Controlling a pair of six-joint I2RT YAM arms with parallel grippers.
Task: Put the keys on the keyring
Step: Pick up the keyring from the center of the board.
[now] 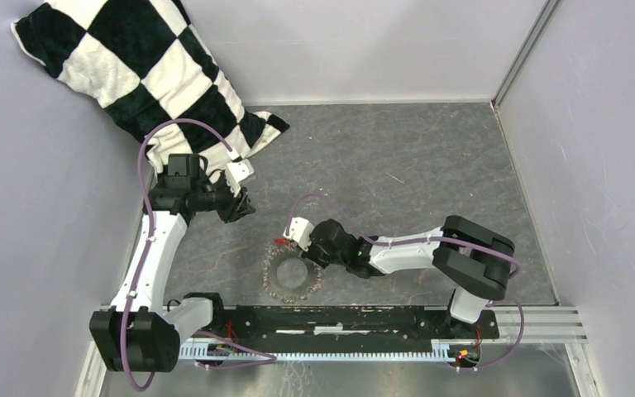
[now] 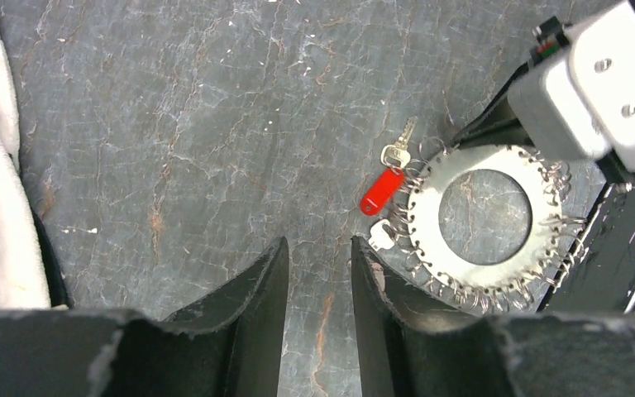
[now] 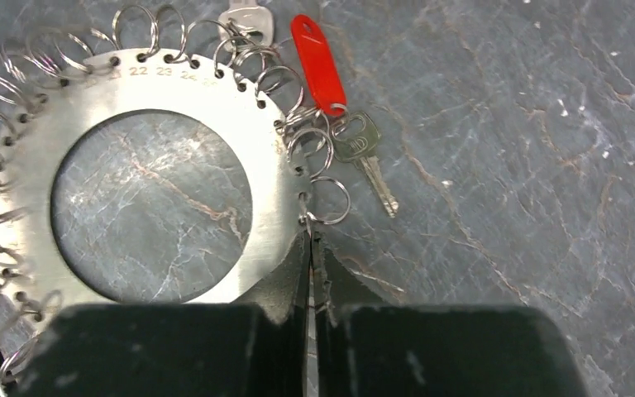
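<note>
The keyring [image 1: 291, 279] is a flat silver disc with a round hole and many small wire rings round its rim, lying on the grey table. A red tag [image 3: 317, 62] and a small silver key [image 3: 364, 153] hang off rings at its edge. They also show in the left wrist view: keyring [image 2: 430, 198], tag [image 2: 381, 191], key [image 2: 398, 147]. My right gripper [image 3: 310, 237] is shut, its tips pinching at the disc's rim where a small ring [image 3: 331, 201] hangs. My left gripper [image 2: 318, 250] is open and empty, above bare table beside the keyring.
A black-and-white checked pillow [image 1: 140, 70] lies at the back left, close behind the left arm. A second pale key head [image 3: 244, 15] sits at the keyring's rim. Grey walls close in the table on the left, back and right.
</note>
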